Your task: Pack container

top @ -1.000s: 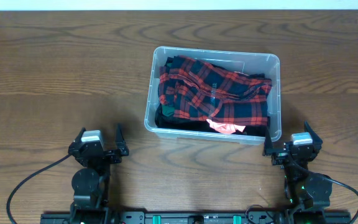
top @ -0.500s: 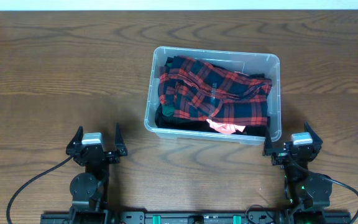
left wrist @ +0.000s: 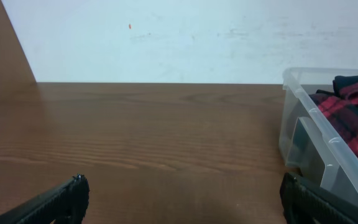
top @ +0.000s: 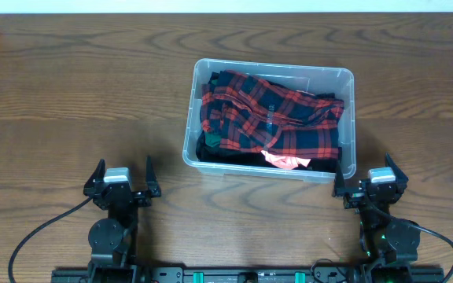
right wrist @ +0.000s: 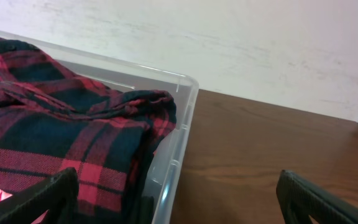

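Note:
The clear plastic container (top: 348, 126) stands at the table's middle right, filled with a red and dark plaid garment (top: 270, 118), dark clothes and a pink piece (top: 283, 161) at its near side. My left gripper (top: 123, 174) is open and empty near the front edge, left of the container (left wrist: 316, 140). My right gripper (top: 370, 179) is open and empty just in front of the container's near right corner (right wrist: 178, 149), with the plaid garment (right wrist: 55, 130) in view over its rim.
The brown wooden table (top: 77, 86) stretches left of and behind the container. A white wall (left wrist: 166, 37) runs along the far edge. Black cables (top: 38, 228) trail from both arm bases at the front.
The left gripper has barely moved. The right arm and the container have not moved.

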{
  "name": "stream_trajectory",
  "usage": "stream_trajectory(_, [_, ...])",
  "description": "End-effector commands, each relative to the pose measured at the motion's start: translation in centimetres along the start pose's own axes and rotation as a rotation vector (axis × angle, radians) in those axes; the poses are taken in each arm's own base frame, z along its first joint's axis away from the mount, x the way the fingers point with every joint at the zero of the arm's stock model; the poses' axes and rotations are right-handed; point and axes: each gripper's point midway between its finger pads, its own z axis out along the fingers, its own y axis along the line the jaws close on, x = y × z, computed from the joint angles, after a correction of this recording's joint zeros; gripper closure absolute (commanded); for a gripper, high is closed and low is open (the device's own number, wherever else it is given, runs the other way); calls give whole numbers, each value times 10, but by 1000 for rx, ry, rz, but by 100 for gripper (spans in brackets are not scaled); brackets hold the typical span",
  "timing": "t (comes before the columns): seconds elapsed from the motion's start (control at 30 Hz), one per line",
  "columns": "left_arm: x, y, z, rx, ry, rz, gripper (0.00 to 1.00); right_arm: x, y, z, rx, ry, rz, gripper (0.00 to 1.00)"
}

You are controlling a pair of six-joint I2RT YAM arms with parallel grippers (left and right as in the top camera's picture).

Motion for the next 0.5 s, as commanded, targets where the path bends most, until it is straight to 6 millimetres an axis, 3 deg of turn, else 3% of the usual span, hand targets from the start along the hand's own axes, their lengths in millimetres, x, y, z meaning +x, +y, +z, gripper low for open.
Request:
stream_trajectory(0.0, [17, 3, 1, -15, 52, 24, 2, 1, -2, 0, 9, 0, -9, 1])
stream_trajectory(0.47, [18, 9, 1, -40, 55, 21, 2, 0, -2, 0, 9, 0, -10, 1])
